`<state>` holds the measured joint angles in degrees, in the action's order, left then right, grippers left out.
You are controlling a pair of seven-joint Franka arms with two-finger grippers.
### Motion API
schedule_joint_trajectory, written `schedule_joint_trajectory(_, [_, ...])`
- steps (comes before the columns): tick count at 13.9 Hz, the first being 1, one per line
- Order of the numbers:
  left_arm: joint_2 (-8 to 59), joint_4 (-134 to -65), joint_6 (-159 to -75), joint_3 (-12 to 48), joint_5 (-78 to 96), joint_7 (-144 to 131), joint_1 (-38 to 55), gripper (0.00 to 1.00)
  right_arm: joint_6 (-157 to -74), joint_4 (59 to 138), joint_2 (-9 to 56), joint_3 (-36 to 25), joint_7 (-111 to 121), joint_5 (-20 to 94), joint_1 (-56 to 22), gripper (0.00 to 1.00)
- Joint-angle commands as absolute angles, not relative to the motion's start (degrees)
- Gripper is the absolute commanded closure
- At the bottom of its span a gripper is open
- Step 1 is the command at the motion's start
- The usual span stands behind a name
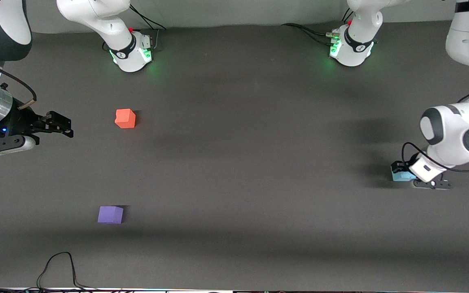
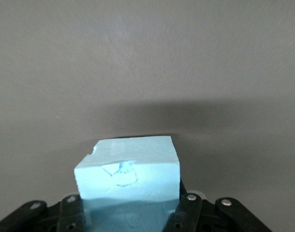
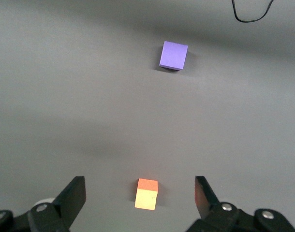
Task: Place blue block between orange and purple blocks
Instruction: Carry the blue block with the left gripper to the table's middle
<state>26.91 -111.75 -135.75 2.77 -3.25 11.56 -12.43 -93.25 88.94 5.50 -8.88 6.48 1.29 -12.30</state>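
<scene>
The left gripper (image 1: 401,174) is down at the table (image 1: 242,162) near the left arm's end, clenched on the blue block (image 1: 402,176). In the left wrist view the fingers (image 2: 188,212) press against the sides of the blue block (image 2: 130,181), whose top face carries a few faint marks and a chipped corner. Whether the block rests on the table or is just off it cannot be told.

The orange block (image 1: 125,118) and the purple block (image 1: 110,215) both sit toward the right arm's end of the table, well apart from the blue one. The purple block lies nearer to the front camera than the orange block, with bare table between them.

The right gripper (image 1: 57,124) waits in the air over the right arm's end of the table, beside the orange block, its fingers (image 3: 72,198) spread wide and holding nothing. Its wrist view shows the orange block (image 3: 147,194) and the purple block (image 3: 173,55).

A black cable (image 1: 57,268) loops on the table edge nearest the front camera.
</scene>
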Motion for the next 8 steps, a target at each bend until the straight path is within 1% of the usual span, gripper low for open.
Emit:
schedule_joint_trajectory(1, [25.31,-99.19,-118.36,3.51,-3.25,8.63,-9.6,0.44,-93.08,87.19,6.5,-9.14,6.06,2.37,-12.48,0.0])
schedule_joint_trajectory(3, [25.31,-91.27,-107.8,3.95,-3.25,5.2,-6.7,0.44,-93.08,87.45,6.5,-9.23,6.06,2.29,-12.57,0.0])
schedule_joint_trajectory(5, [25.31,-85.81,-100.75,4.04,-3.08,0.38,-1.61,0.44,-93.08,87.45,6.5,-9.23,6.06,2.29,-12.48,0.0])
schedule_joint_trajectory(6, [25.31,-84.48,-99.07,4.3,-2.99,-3.39,1.46,0.44,-93.08,87.36,6.5,-9.23,6.06,2.29,-12.57,0.0])
schedule_joint_trajectory(8, [25.05,-84.03,-98.09,6.05,-2.9,-13.65,7.61,0.44,-93.16,87.19,6.5,-9.14,6.06,2.29,-12.48,0.0])
